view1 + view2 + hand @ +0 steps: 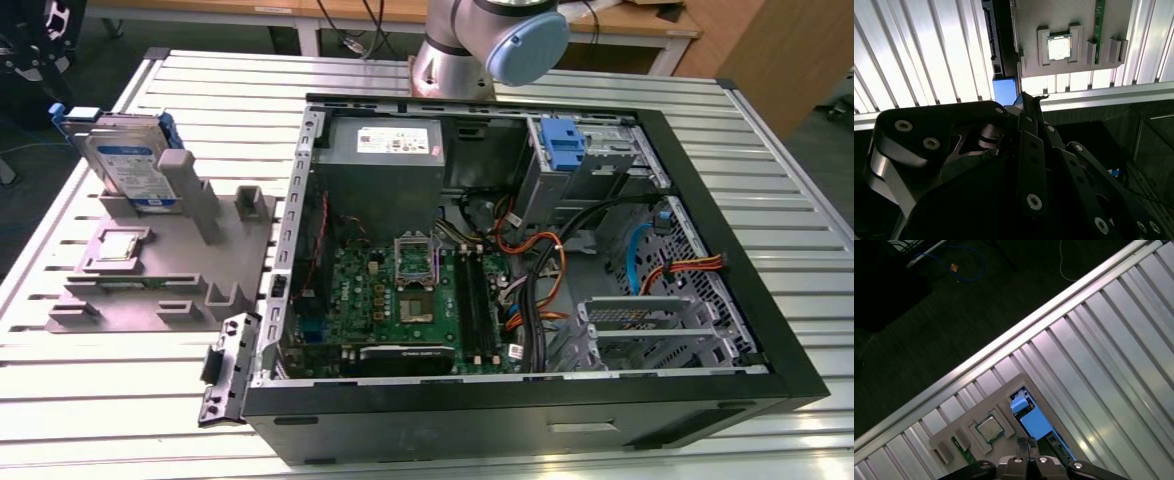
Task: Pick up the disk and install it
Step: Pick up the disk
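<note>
One disk [127,163] stands upright in grey holder [160,272] on desk [107,400]; gripper [1027,442] clenched w/ nothing held, near disk's blue rail.

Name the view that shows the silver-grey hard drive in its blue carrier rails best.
The exterior view: the silver-grey hard drive stands upright in a grey plastic holder, label visible. Both wrist views catch its blue rail from above.

To the exterior view's left of the computer case [534,405] you'll find the fixture [160,285]; the disk [127,165] stands upright on it, a chip [118,245] lies flat on it.
</note>
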